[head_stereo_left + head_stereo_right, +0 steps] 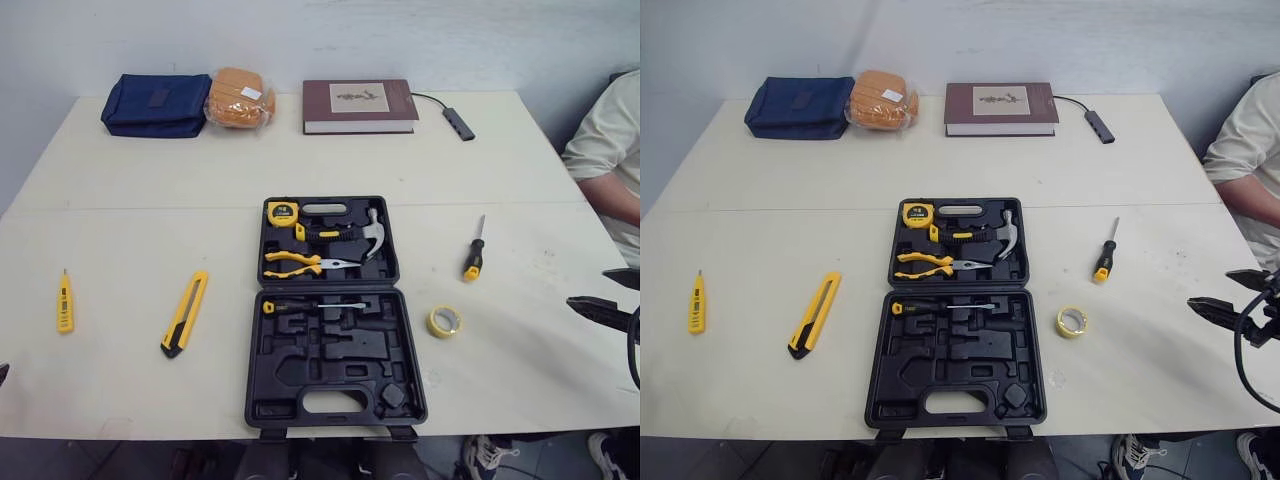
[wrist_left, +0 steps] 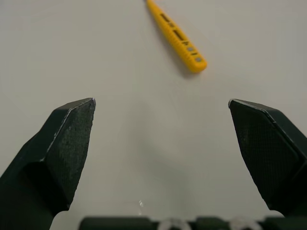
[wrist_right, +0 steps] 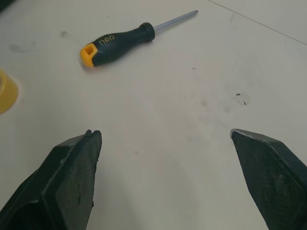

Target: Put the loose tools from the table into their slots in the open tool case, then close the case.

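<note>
The black tool case (image 1: 335,365) lies open at the table's middle, with a tape measure, hammer and pliers (image 1: 295,264) in its far half and one screwdriver in its near half. Loose on the table are a yellow tester pen (image 1: 65,303) at far left, a yellow utility knife (image 1: 185,313), a black-and-yellow screwdriver (image 1: 474,255) and a yellow tape roll (image 1: 444,321) to the case's right. My right gripper (image 1: 608,290) hovers open at the right edge, a short way from the screwdriver (image 3: 120,42). My left gripper (image 2: 160,139) is open, the tester pen (image 2: 177,36) beyond its fingertips.
Along the far edge lie a navy pouch (image 1: 155,104), an orange wrapped bundle (image 1: 238,98), a brown book (image 1: 358,105) and a small hub on a cable (image 1: 458,122). A person's arm in a light sleeve (image 1: 605,145) rests at the right side.
</note>
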Available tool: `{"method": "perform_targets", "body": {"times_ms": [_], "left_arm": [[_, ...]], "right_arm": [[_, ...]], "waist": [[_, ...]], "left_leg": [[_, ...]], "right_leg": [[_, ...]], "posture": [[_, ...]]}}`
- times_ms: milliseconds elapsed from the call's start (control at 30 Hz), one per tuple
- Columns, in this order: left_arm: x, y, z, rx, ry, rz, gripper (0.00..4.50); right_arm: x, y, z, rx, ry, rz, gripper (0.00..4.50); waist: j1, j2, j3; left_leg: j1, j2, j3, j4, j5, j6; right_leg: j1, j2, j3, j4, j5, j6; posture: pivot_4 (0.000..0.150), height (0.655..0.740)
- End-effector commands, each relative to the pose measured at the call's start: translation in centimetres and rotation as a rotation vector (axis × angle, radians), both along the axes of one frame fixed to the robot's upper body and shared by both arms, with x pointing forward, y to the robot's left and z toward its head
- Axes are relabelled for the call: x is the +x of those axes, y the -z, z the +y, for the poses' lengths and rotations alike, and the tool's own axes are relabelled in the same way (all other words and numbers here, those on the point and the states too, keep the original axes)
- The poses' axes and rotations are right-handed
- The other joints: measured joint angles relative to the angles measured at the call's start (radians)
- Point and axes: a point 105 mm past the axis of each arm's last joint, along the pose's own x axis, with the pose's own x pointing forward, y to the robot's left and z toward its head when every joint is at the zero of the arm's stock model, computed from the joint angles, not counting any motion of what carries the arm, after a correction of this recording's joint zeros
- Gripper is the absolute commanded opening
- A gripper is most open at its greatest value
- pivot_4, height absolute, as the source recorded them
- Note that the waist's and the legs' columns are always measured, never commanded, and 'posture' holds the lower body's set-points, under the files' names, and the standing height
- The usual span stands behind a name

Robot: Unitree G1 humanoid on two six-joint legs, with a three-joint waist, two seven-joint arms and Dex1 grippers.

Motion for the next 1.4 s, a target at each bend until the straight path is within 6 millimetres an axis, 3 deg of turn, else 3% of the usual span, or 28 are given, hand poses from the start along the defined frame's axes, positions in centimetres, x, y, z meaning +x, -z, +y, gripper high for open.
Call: {"method": "perform_targets", "body": {"times_ms": [33,167,367,533,800,1100,1200,1367,1400], "left_arm": [[2.0,-1.7,-4.0,-0.026,0.18,-0.039,4.48],[4.6,-3.3,-10.8,-0.054,0.476,-0.053,4.48],[7.1,-7.2,-19.7,-0.065,0.885,-0.115,4.48],[8.2,-9.8,-25.0,-0.035,1.163,-0.182,4.48],[10.3,-12.6,-31.0,-0.037,1.42,-0.306,4.48],[12.2,-13.4,-33.6,-0.027,1.476,-0.381,4.48],[12.5,-13.4,-33.9,-0.028,1.488,-0.385,4.5],[12.5,-13.3,-34.3,-0.031,1.511,-0.384,4.5],[12.6,-13.3,-34.4,-0.032,1.51,-0.385,4.5]], "right_arm": [[0.1,-1.1,3.6,0.062,-0.066,-0.056,4.5],[0.9,-0.6,7.6,0.134,-0.027,-0.078,4.5],[4.0,0.3,9.6,0.223,0.252,-0.118,4.5],[6.0,0.7,11.1,0.264,0.382,-0.121,4.5],[8.0,2.9,11.1,0.241,0.554,-0.119,4.5],[9.2,4.6,10.7,0.221,0.674,-0.136,4.5],[9.1,5.0,10.4,0.229,0.716,-0.135,3.63],[8.9,4.6,10.2,0.241,0.734,-0.156,1.08],[8.8,4.5,10.2,0.244,0.724,-0.156,1.03]], "waist": [[0.001,0.002,0.001],[0.001,0.002,0.001],[0.001,0.001,0.001],[-0.004,0.004,0.002],[0.002,0.003,0.002],[-0.001,0.002,0.002],[-0.001,0.002,0.002],[0.0,0.002,0.002],[0.0,0.002,0.002]], "left_leg": [[0.0,0.0,0.0,0.0,0.001,-0.002],[0.0,0.0,0.001,0.001,0.003,-0.005],[0.001,0.0,0.0,0.003,0.006,-0.008],[0.0,-0.001,0.002,0.002,0.011,-0.003],[0.0,-0.002,0.006,0.005,0.015,-0.001],[0.0,0.001,0.008,0.005,0.017,-0.004],[0.0,0.001,0.008,0.005,0.017,-0.004],[0.0,0.001,0.009,0.006,0.018,-0.005],[0.0,0.001,0.009,0.006,0.018,-0.005]], "right_leg": [[0.0,0.0,0.0,0.0,0.0,0.0],[0.0,0.0,0.001,0.002,0.0,0.0],[0.0,0.0,0.002,0.007,0.0,0.001],[-0.001,0.001,0.002,0.008,0.0,0.001],[-0.002,0.005,0.004,0.017,0.001,0.002],[-0.003,0.011,0.008,0.018,0.001,0.003],[-0.004,0.012,0.009,0.019,0.001,0.003],[-0.005,0.012,0.011,0.019,0.001,0.003],[-0.005,0.012,0.011,0.019,0.001,0.003]], "posture": [[0.15,0.74],[0.15,0.74],[0.15,0.74],[0.15,0.74],[0.15,0.74],[0.15,0.74],[0.15,0.74],[0.15,0.74],[0.15,0.74]]}}
